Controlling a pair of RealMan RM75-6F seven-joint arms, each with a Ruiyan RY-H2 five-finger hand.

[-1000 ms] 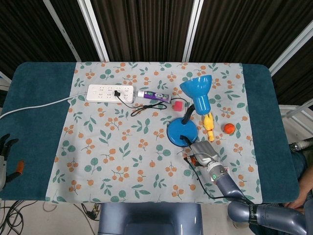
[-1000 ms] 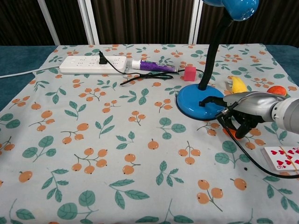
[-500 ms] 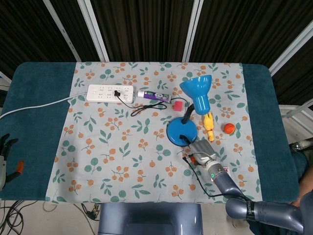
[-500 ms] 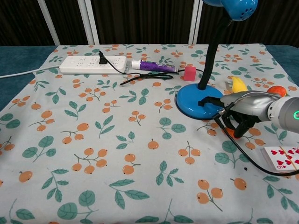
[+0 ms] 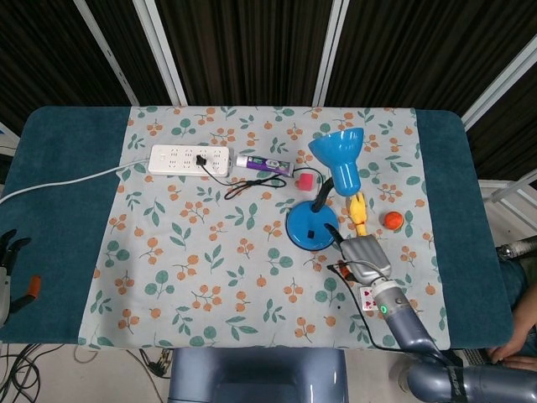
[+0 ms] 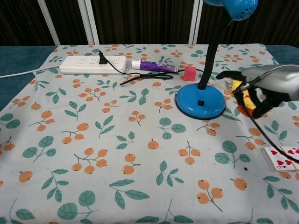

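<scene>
My right hand (image 5: 365,256) (image 6: 264,88) hangs raised just right of the blue desk lamp's round base (image 5: 309,228) (image 6: 200,101). Its fingers are curled in and grip a black cord (image 6: 267,140), which runs down from the hand toward the near right. Behind the hand lies a yellow toy (image 5: 359,214), partly hidden in the chest view. The lamp's blue shade (image 5: 338,151) stands over the base. My left hand (image 5: 7,252) sits off the table at the far left edge, holding nothing with its fingers apart.
A white power strip (image 5: 189,159) (image 6: 91,65) with a plug in it, a toothpaste tube (image 5: 264,164) and a pink cube (image 5: 306,180) lie at the back. An orange ball (image 5: 392,220) and playing cards (image 5: 367,296) (image 6: 282,157) lie near the right hand.
The right hand has lifted from the cloth in front of the lamp base and moved right toward the yellow toy, taking the black cord up with it.
</scene>
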